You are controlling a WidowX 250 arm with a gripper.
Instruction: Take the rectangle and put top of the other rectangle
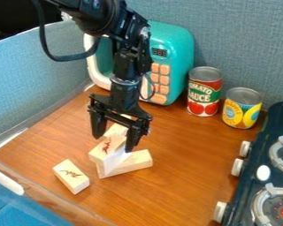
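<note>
The black gripper point(115, 142) hangs over the block pile at left centre, its two fingers spread wide apart. Between and just in front of them is a wooden rectangle point(102, 152) with a red mark, resting raised on the pile. Another wooden rectangle point(136, 162) lies on the table at the pile's lower right, with a pale wedge-like face beside it. Part of a further wooden piece point(116, 129) shows behind, between the fingers. A separate marked rectangle point(71, 176) lies flat at the lower left. Whether a finger touches the pile I cannot tell.
A teal toy microwave point(173, 42) stands behind the arm. To its right are a tomato sauce can point(204, 92) and a yellow-labelled can point(242, 108). The dark toy stove point(250, 176) borders the right side of the wooden table point(185, 190); a blue-grey wall runs along the left.
</note>
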